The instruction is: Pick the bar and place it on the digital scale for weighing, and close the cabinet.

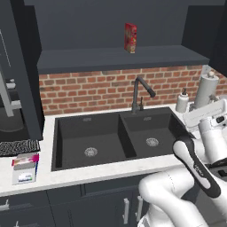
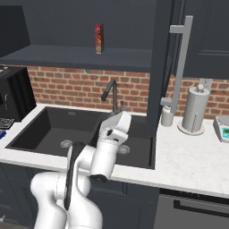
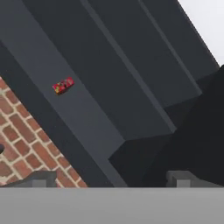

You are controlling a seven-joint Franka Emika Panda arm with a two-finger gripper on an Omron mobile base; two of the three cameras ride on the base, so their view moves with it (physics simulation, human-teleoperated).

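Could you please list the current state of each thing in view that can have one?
cabinet: open, its door swung out.
red carton: upright on the cabinet's bottom shelf.
faucet: no water running.
sink: empty, dry, both basins.
paper towel roll: upright on its holder.
digital scale: on the counter, nothing on its visible part.
tool: open, holding nothing, aimed up at the cabinet.

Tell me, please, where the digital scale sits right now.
In the right base view the digital scale sits on the white counter at the far right edge, just right of the paper towel roll.
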